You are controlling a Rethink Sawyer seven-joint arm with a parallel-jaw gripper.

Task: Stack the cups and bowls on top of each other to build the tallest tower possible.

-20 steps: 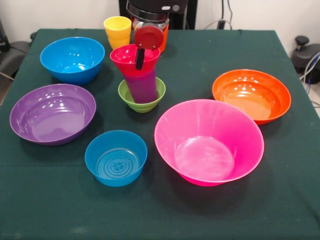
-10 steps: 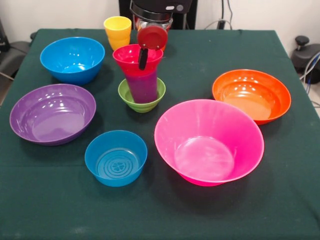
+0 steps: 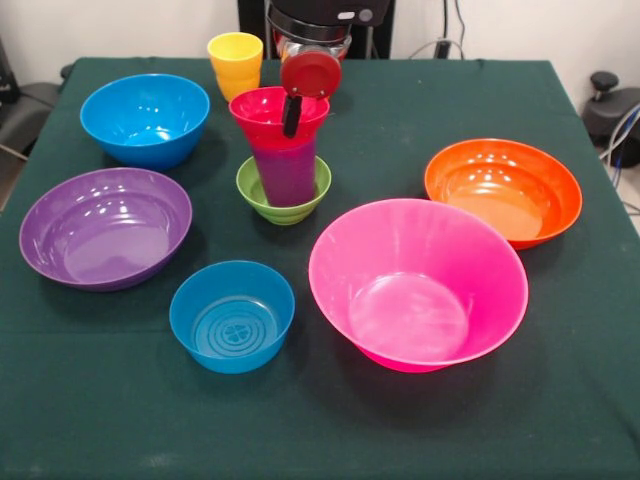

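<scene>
Gripper point(image 3: 292, 112) hangs over the red bowl point(image 3: 268, 110), one finger dipping inside its rim; jaw spread I cannot tell. Bowl sits on the purple cup point(image 3: 287, 172) in the green bowl point(image 3: 284, 205). Settle it level, then lift straight.

Dark green tablecloth point(image 3: 560, 400) over table; cables point(image 3: 625, 140) at right edge.

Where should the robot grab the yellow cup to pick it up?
Probably by the rim, coming straight down from above. The yellow cup stands upright with its open mouth up, so one finger could go inside and one outside the wall. It stands apart from the red bowl, leaving room around it.
</scene>
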